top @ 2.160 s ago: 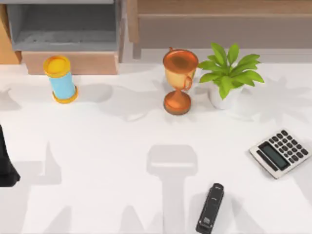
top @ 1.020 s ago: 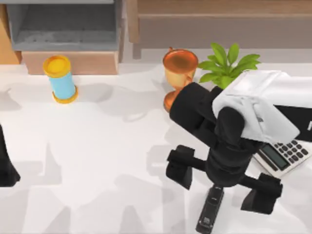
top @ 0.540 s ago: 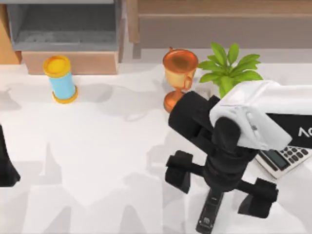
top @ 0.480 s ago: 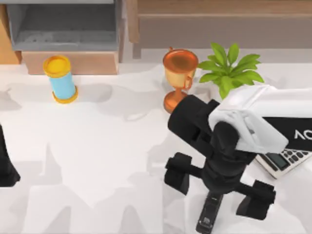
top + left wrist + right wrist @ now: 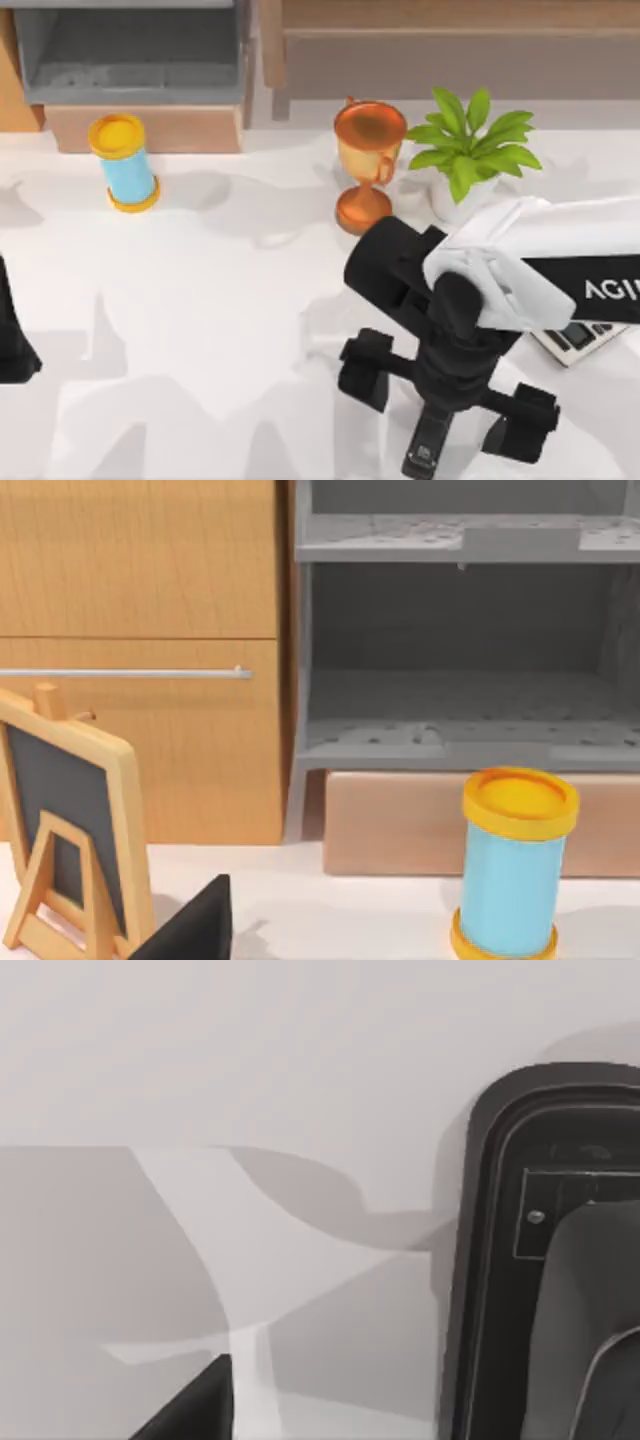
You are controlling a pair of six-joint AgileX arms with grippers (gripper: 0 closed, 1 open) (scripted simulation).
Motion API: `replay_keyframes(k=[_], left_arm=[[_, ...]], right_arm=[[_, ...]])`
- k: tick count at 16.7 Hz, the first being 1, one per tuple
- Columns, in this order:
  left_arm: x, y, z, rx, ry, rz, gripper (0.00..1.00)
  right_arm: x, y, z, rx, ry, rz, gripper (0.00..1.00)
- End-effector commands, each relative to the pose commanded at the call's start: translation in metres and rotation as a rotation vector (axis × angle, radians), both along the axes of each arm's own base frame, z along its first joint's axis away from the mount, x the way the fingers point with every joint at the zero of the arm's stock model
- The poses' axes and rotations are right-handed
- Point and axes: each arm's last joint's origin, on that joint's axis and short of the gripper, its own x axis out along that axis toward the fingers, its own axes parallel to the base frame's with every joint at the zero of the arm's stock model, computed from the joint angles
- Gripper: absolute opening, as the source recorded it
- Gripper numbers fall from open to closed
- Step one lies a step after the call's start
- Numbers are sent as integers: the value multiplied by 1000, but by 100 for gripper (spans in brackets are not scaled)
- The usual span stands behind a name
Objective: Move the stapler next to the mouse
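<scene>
Hovering directly over the stapler, my right gripper has its two fingers spread wide, one to each side of the black bar and holding nothing. This is the relation the coming move turns on, as I judge it.

- Stapler: lies flat at the near edge of the table, straight under the right gripper. Its long axis runs near to far, tipped a little toward the table's right at the far end. The fingers straddle that axis crosswise, so I judge a straight descent would set them on its long sides. The right wrist view shows its dark rounded end close below, on bare table.
- Nearer arm: the right, by far. My left arm sits parked at the table's left edge, well apart from the stapler.
- Calculator: to the stapler's right and a little farther back, partly under the right arm. Apart from the stapler.
- Trophy: beyond the stapler, well apart.
- Potted plant: just beside the trophy, on its right.
- Blue canister with yellow lid: far left of the trophy, before a grey shelf.
- Small chalkboard easel: near the canister.
- Mouse: I cannot place it.
- Obstructions: none between fingers and stapler.
</scene>
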Motion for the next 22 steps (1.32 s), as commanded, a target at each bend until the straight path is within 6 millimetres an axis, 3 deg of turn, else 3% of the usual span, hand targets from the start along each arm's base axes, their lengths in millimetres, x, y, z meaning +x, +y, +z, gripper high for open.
replay_keyframes(k=[12, 22], left_arm=[[0, 0, 0, 0, 0, 0, 100], [0, 0, 0, 0, 0, 0, 100]], right_arm=[[0, 0, 0, 0, 0, 0, 2], [1, 0, 2, 3, -3, -3, 0]])
